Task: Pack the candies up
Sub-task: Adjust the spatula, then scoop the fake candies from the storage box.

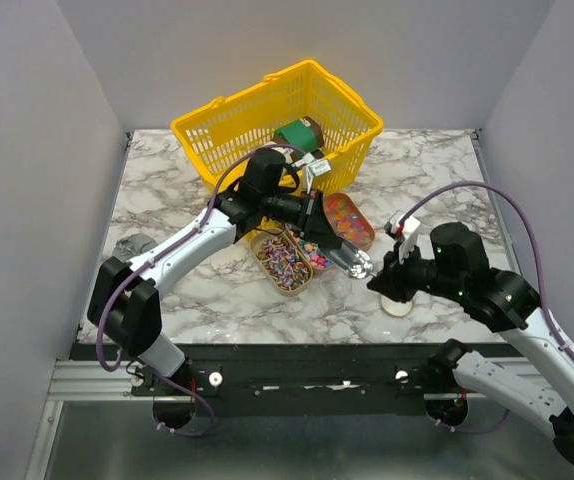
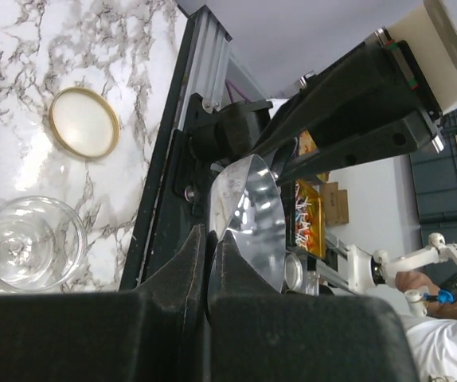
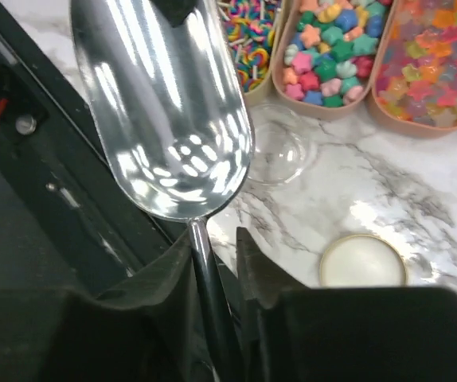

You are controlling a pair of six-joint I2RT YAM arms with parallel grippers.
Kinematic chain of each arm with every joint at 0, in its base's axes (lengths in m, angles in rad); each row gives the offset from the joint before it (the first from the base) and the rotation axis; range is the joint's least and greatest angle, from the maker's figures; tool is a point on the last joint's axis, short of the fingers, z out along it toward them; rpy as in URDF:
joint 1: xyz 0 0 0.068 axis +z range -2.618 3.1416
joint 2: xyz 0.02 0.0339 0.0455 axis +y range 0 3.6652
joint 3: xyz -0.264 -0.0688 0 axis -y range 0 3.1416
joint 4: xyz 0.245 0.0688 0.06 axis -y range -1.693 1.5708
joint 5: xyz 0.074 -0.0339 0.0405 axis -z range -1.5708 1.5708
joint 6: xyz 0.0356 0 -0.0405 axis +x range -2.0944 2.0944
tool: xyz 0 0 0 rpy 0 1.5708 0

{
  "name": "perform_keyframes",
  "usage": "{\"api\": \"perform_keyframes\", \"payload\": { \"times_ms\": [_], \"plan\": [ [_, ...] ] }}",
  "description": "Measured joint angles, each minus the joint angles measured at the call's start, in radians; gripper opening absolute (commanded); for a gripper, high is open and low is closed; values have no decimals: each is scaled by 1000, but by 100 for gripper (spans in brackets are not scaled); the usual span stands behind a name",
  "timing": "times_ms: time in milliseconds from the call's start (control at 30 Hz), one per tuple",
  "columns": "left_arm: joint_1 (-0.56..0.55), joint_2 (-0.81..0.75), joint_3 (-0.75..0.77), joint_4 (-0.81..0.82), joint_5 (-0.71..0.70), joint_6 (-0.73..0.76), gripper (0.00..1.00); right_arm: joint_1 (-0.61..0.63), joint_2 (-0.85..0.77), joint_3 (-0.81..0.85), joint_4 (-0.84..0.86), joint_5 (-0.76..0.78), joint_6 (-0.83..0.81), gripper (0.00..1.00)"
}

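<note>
At centre of the overhead view, the left gripper [image 1: 315, 222] is clamped on the metal scoop [image 1: 352, 258]. The right gripper [image 3: 212, 243] straddles its handle, jaws apart. Candies [image 3: 332, 40] fill three oval trays [image 3: 324, 112] at the right wrist view's upper right.

The basket [image 1: 229, 135] stands at rear centre of the table [image 1: 167, 200]. Three trays [image 3: 322, 114] lie side by side before it, the candies [image 3: 332, 48] in them. The jar [image 3: 280, 147] sits just before the trays. The lid [image 3: 362, 261] lies to the jar's right, nearer the front edge. The scoop [image 3: 165, 111] hangs above the table, near the jar.
</note>
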Motion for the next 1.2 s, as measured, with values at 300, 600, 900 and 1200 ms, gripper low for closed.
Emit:
{"api": "perform_keyframes", "payload": {
  "times_ms": [300,600,900,1200],
  "plan": [
    [7,21,27,-10,-21,9,62,17,-1,-2,13,-2,10,1],
    [69,-124,46,-55,-337,105,87,6,235,107,-76,154,73,1],
    [78,-355,-24,-39,-613,173,90,-64,572,352,-250,243,81,1],
    [78,-360,-93,-120,-751,209,90,-145,791,482,-375,174,23,1]
  ]
}}
